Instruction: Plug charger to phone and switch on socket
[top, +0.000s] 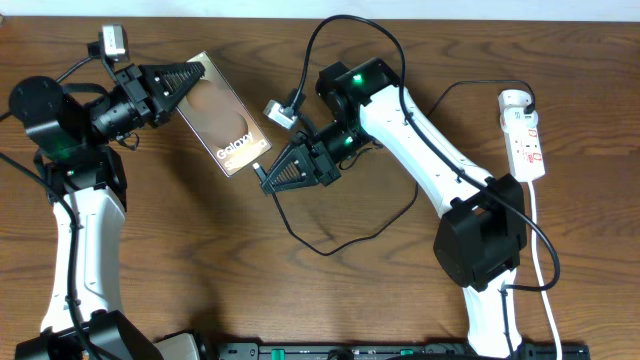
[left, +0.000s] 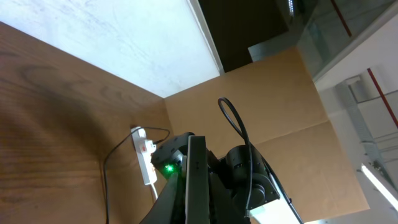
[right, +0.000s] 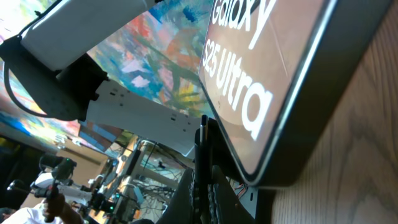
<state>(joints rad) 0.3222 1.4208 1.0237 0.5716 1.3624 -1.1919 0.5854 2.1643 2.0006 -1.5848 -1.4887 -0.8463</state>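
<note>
Closest to the right wrist camera, the phone (right: 292, 81) is seen face-on, its lower edge just beside the tip of the right gripper (right: 202, 134). From overhead, it is found at about 10 o'clock above the table (top: 200, 260), held diagonally. Its 11 o'clock end is clamped by the left gripper (top: 190, 75), whose jaws are closed on it. At its 5 o'clock corner the right gripper's jaws are pinched together on the plug end of the charger (top: 330, 253), whose cable is looped away toward 4 o'clock. The socket (top: 524, 135) is set well apart at 3 o'clock.
</note>
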